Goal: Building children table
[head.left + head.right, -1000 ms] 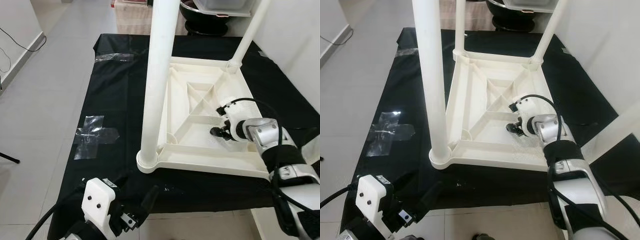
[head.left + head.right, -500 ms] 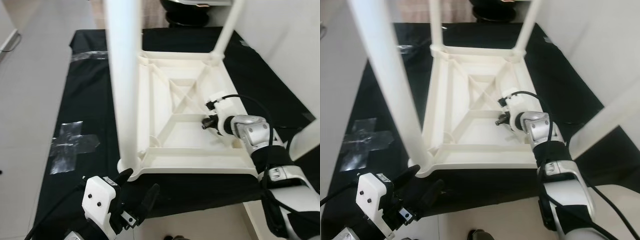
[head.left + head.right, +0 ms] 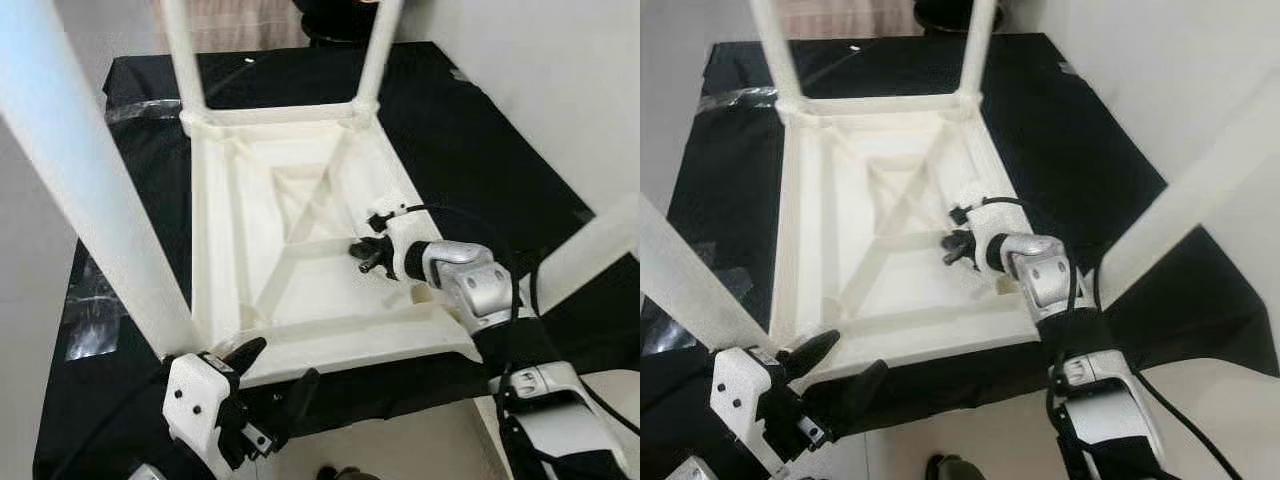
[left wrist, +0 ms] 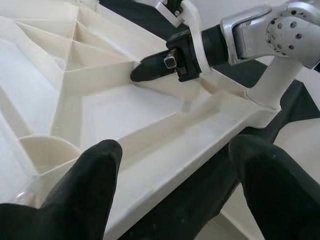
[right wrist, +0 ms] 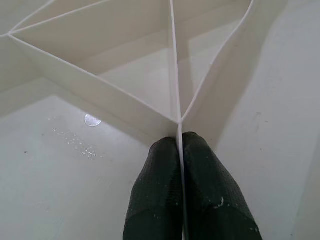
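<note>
Left eye view first: the white table [image 3: 250, 250] lies upside down on a black cloth [image 3: 460, 130], with its legs [image 3: 85, 190] sticking up. My right gripper [image 3: 366, 255] reaches inside the frame, near its right edge, and my left gripper [image 3: 275, 375] waits low at the near edge. Right eye view shows the same thing. Left wrist view next: my left fingers [image 4: 90, 190] are spread wide, one on each side of the near edge wall [image 4: 165, 150], not squeezing it. Right wrist view last: my two right fingers [image 5: 155, 195] are pinched on a thin rib [image 5: 177, 75] where the ribs meet. I think I should hold the rib gently, because thin plastic may bend, and squeeze the near edge with my left gripper before I move the table.
</note>
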`<state>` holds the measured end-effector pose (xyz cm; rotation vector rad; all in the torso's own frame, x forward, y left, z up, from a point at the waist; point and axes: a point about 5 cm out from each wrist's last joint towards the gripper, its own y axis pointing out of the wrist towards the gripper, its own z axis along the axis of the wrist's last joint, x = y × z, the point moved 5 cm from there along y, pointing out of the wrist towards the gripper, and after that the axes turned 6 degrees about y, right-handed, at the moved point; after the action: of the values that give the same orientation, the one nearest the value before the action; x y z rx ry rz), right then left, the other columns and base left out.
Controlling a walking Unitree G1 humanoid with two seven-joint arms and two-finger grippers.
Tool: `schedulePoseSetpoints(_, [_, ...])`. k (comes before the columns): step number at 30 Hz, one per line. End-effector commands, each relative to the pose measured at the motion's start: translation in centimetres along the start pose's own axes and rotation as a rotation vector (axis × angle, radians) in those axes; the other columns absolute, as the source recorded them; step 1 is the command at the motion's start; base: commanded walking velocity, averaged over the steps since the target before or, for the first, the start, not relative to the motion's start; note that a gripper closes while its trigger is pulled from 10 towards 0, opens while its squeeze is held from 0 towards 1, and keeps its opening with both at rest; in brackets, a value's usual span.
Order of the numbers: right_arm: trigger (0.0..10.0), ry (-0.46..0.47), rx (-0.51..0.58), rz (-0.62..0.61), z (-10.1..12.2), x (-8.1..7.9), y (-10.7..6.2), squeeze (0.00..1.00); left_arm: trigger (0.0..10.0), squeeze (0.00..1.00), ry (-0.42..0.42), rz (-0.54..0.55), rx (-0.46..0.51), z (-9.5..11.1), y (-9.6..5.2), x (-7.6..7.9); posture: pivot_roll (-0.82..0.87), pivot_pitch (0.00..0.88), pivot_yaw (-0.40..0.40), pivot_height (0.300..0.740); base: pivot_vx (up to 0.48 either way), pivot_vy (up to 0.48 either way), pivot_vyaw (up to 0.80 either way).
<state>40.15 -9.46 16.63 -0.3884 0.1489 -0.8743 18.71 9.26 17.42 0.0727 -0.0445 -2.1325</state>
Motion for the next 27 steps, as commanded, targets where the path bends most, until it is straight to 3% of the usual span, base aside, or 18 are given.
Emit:
schedulePoseSetpoints(1, [0.0,-0.023,0.086,0.151,1.8,-3.6,0.5,0.0,10.0,0.0,-0.001,-0.012,-0.027,-0.5,-0.2,0.1,0.06,0.204,-0.085,0.74,0.0,0.0,0.0])
schedulePoseSetpoints(6, [0.0,-0.027,0.065,0.129,1.7,-4.3,1.2,0.0,10.0,0.0,0.0,-0.013,-0.028,-0.5,-0.2,0.1,0.07,0.204,-0.085,0.74,0.0,0.0,0.0])
schedulePoseSetpoints(10, [0.0,0.035,0.033,0.02,2.5,-5.9,2.9,0.0,10.0,0.0,0.001,-0.013,-0.029,-0.5,-0.2,0.0,0.06,0.203,-0.085,0.74,0.0,0.0,0.0])
schedulePoseSetpoints(11, [2.4,0.045,0.037,-0.004,2.9,-6.2,3.1,0.0,10.0,0.0,0.001,-0.014,-0.029,-0.5,-0.2,0.1,0.07,0.203,-0.085,0.74,0.0,0.0,0.0])
schedulePoseSetpoints(12, [2.4,0.045,0.037,-0.004,2.9,-6.2,3.1,0.0,10.0,0.0,0.001,-0.014,-0.029,-0.5,-0.2,0.1,0.07,0.203,-0.085,0.74,0.0,0.0,0.0])
schedulePoseSetpoints(13, [10.0,0.059,0.053,-0.02,3.5,-6.6,3.4,0.0,10.0,0.0,0.0,-0.015,-0.029,-0.5,-0.1,0.1,0.06,0.2,-0.086,0.74,0.0,0.0,0.0])
schedulePoseSetpoints(19, [10.0,0.102,0.13,-0.094,5.9,-7.7,3.9,0.0,10.0,0.0,-0.001,-0.017,-0.028,-0.6,0.0,0.1,0.06,0.195,-0.091,0.74,0.0,0.0,0.0])
schedulePoseSetpoints(27, [10.0,0.106,0.198,0.027,7.6,-10.5,3.9,0.02,10.0,0.0,-0.002,-0.015,-0.025,-0.7,0.0,0.2,0.06,0.189,-0.096,0.74,0.0,0.0,0.0])
